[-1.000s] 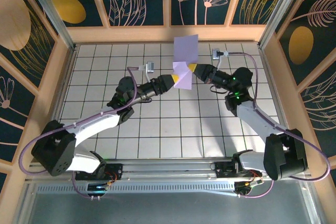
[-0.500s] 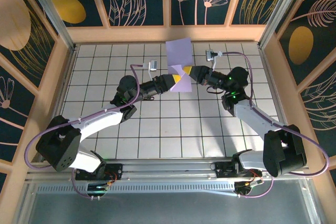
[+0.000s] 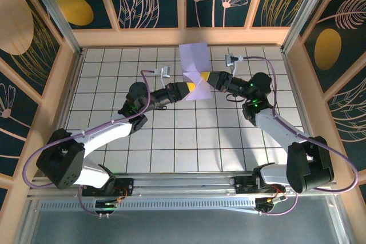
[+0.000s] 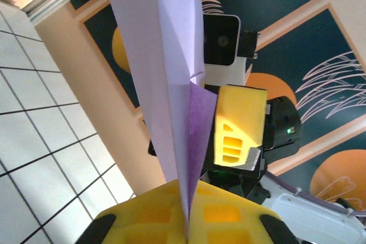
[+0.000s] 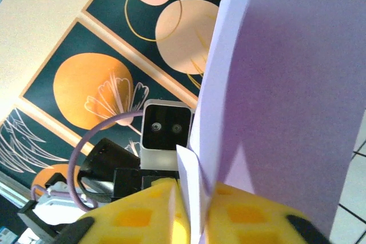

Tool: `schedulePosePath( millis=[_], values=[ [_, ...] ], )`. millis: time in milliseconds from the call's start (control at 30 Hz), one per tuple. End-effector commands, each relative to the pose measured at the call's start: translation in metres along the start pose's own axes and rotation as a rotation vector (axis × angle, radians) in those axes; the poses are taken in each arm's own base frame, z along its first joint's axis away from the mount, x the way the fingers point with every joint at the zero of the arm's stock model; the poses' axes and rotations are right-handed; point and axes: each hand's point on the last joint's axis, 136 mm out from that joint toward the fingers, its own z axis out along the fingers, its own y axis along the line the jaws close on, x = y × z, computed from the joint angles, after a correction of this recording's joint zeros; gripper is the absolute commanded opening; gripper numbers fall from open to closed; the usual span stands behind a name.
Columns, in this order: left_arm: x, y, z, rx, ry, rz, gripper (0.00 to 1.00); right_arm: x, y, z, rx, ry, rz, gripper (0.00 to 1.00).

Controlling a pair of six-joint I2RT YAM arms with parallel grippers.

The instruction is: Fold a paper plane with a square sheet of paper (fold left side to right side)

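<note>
Pads of the left pincer (image 4: 186, 221) had just clenched on the bottom edge of the square sheet of paper (image 3: 193, 58); a second before they had stood wide apart beside it. The left wrist camera showed the paper running straight down into the seam between the yellow pads. Opposite, the right pincer (image 3: 206, 78) sat tip to tip with the left one at the same low part of the sheet. It had been clamped a moment earlier and seemed to be starting to ease, but whether it was grasping the paper or had released it could not be told. Over that second the sheet had also drifted a little toward the left side. This looked like a hand-over: with the left hold secure, the right arm would probably be free to let go and take a new edge for the left-to-right fold, which did not appear finished. The sheet hung in the air above the far middle of the bench (image 3: 171, 141), touching no tile. It stood nearly on edge, with its long axis rising from the two pincers and leaning toward the back wall. The broad pale flap was uppermost, and a smaller, darker folded flap lay low on the side facing the right pincer. No nose had yet formed.
</note>
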Motion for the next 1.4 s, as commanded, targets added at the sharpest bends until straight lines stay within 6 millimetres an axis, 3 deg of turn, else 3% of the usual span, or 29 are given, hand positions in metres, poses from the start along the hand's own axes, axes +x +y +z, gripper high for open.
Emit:
schedulePosePath(
  millis=[0,67,233,400,567,800,967,1167,1367],
  values=[
    [-0.01,-0.011,-0.003,-0.015,-0.018,0.062,0.02,-0.003,0.003,-0.009,0.036,-0.017,-0.067,0.29],
    [-0.008,0.004,-0.003,-0.11,0.002,0.065,0.0,-0.004,-0.009,-0.013,0.117,-0.024,-0.09,0.36],
    [0.004,0.054,-0.011,-0.449,0.143,0.116,0.0,-0.008,-0.066,-0.042,0.522,-0.052,-0.159,0.49],
    [0.03,0.088,-0.032,-0.721,0.305,0.167,0.0,-0.01,-0.106,-0.092,0.888,-0.089,-0.191,0.6],
    [0.049,0.103,-0.055,-1.039,0.455,0.303,0.0,-0.005,-0.137,-0.147,1.158,-0.139,-0.145,0.69],
    [0.053,0.111,-0.096,-1.494,0.523,0.457,0.0,0.009,-0.157,-0.183,1.261,-0.157,-0.079,0.87],
    [0.068,0.129,-0.108,-1.752,0.483,0.528,0.0,0.016,-0.162,-0.192,1.262,-0.171,-0.058,0.9],
    [0.097,0.159,-0.119,-1.887,0.476,0.496,0.0,0.019,-0.164,-0.196,1.242,-0.188,-0.039,0.9],
    [0.109,0.179,-0.121,-1.939,0.498,0.498,0.0,0.023,-0.166,-0.196,1.218,-0.187,-0.027,0.9]
  ],
)
